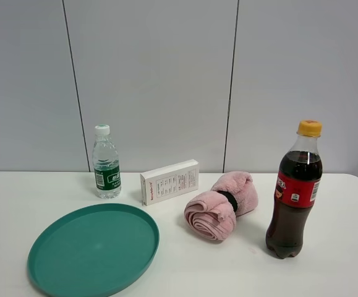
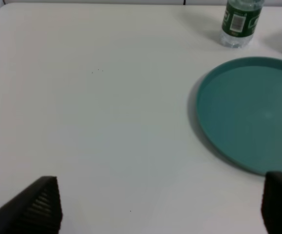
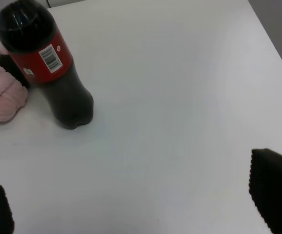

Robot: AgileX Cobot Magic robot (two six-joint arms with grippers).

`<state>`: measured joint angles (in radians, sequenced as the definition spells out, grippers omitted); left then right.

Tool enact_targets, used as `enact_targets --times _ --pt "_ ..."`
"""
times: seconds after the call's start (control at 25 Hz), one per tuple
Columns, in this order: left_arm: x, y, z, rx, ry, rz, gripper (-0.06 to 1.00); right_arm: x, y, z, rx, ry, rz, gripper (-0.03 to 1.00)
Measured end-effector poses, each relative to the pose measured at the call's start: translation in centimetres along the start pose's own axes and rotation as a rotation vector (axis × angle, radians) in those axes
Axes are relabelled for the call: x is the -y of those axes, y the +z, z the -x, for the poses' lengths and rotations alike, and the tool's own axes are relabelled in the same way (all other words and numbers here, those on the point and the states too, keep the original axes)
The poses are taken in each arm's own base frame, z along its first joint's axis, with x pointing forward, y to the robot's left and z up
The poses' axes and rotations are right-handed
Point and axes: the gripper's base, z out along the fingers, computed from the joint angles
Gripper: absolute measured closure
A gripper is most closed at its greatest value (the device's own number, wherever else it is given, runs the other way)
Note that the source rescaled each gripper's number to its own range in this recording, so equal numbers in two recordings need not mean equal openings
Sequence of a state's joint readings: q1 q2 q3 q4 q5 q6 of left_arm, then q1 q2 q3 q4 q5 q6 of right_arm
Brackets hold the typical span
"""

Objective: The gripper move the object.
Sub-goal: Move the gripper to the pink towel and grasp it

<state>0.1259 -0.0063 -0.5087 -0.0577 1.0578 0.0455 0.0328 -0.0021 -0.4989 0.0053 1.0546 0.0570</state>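
The pink rolled towel, cinched by a black band, lies on the white table between a white box and a cola bottle. Part of it shows in the right wrist view, just beyond the cola bottle. Neither gripper shows in the exterior high view. My left gripper is open and empty, with black fingertips wide apart over bare table beside the teal plate. My right gripper is open and empty, with one fingertip over bare table short of the cola bottle.
A teal plate lies at the front left, also in the left wrist view. A green-label water bottle and a white box stand behind it. A cola bottle stands right of the towel.
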Motion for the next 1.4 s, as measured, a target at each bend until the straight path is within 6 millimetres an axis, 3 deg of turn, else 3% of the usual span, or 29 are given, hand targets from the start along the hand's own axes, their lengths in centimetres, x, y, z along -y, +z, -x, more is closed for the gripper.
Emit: enact_targets --times 1.2,1.4 --pt "0.0 0.0 0.0 0.0 0.0 0.0 -0.06 -0.4 0.0 0.0 -0.002 0.023 0.044 -0.03" --pt "0.0 0.0 0.0 0.0 0.0 0.0 -0.06 -1.8 -1.3 1.9 0.156 0.047 0.197 -0.03"
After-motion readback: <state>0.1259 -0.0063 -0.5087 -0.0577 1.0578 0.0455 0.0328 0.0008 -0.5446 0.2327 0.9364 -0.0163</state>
